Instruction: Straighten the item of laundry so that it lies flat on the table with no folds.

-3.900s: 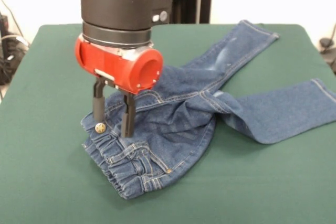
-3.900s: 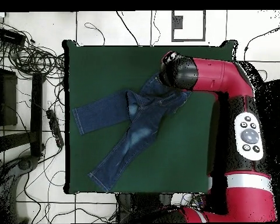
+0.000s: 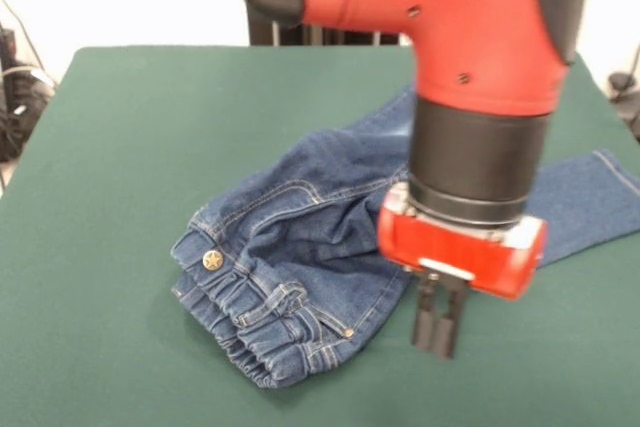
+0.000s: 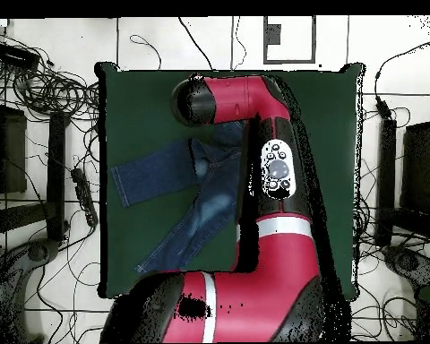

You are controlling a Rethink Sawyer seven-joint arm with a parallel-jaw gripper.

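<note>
Fingers (image 3: pixel 437 327) of the black gripper (image 3: pixel 438 345) sit nearly together, holding nothing, over green cloth just right of the small dark blue denim jeans (image 3: pixel 300 257) in the front view. Overhead, the red arm (image 4: pixel 254 107) covers the waistband; both legs (image 4: pixel 160 170) spread left across the large green table (image 4: pixel 147 98).

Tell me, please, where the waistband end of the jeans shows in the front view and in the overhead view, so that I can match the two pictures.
Front view: the waistband lies low and left of centre, bunched, with the brass button at its left.
Overhead view: hidden beneath the red arm; only the two legs show, left of the arm.
Shared landmark: the leg cuff at the front view's right edge and on the overhead's left.
</note>
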